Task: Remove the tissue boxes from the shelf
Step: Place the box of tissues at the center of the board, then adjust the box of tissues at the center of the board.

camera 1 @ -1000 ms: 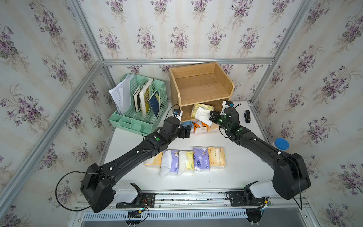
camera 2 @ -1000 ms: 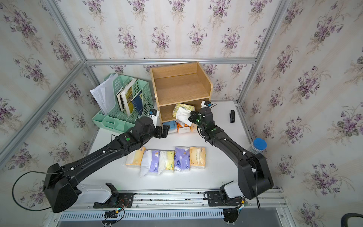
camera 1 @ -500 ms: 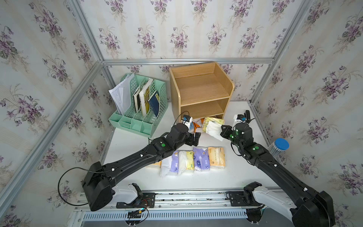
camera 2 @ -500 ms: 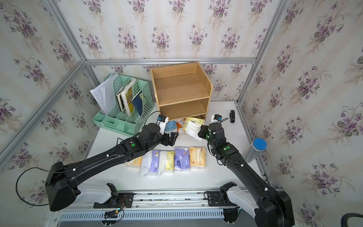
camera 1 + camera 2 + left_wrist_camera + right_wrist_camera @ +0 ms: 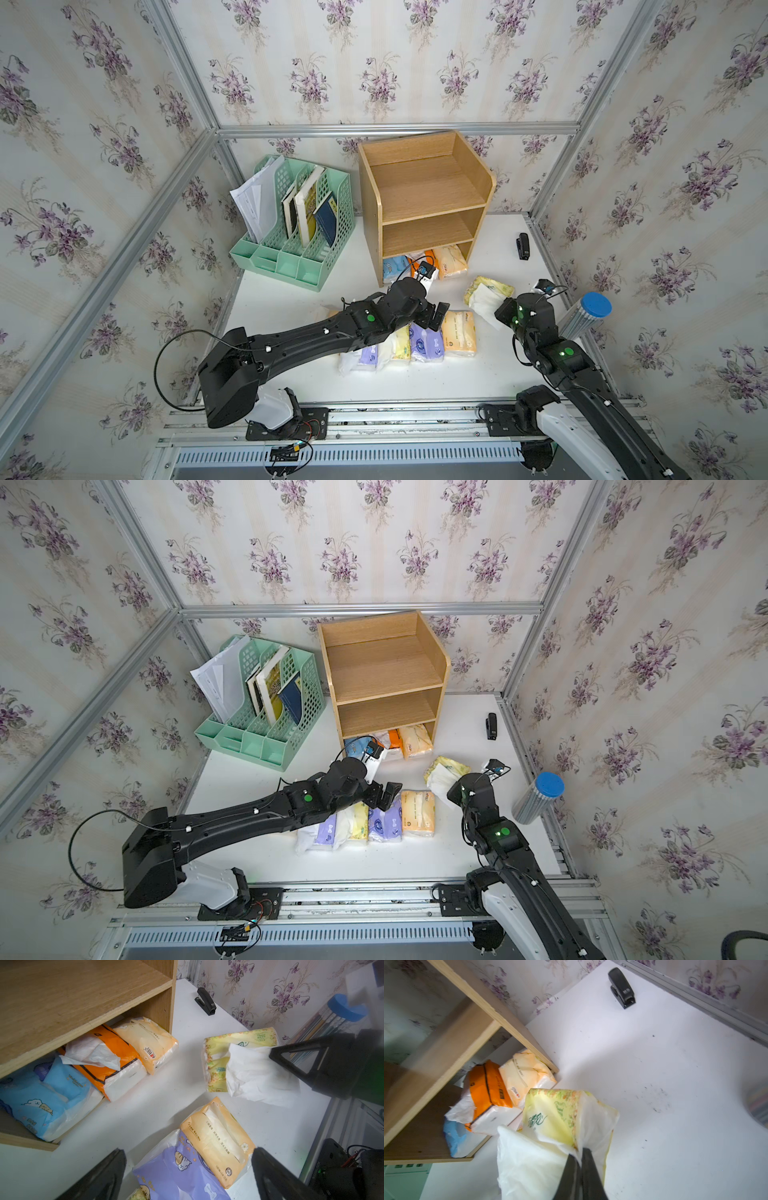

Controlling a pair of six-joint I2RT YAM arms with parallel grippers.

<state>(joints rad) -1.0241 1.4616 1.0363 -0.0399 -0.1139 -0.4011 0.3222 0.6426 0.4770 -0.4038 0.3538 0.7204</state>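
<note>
In both top views I'm holding the green-yellow pack (image 5: 486, 293) in the right gripper (image 5: 496, 309), clear of the shelf (image 5: 419, 195) and beside the row of packs (image 5: 415, 340) on the table (image 5: 498, 257), so I'm reckoning the next move is setting it down there and letting go. On the left wrist view the left gripper (image 5: 187, 1151) is hanging wide open and empty over that row, and I'm seeing three more lying in the bottom tier: blue pack (image 5: 41, 1101), orange pack (image 5: 112, 1057), cream pack (image 5: 149, 1043). On the right wrist view the jaws are pinching tight on the pack's wrapper edge, beside the white tissue (image 5: 525, 1157).

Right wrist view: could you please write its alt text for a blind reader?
The right tool is shut on a green-yellow tissue pack. An orange pack, a cream pack and a blue pack lie in the wooden shelf's bottom tier.
</note>
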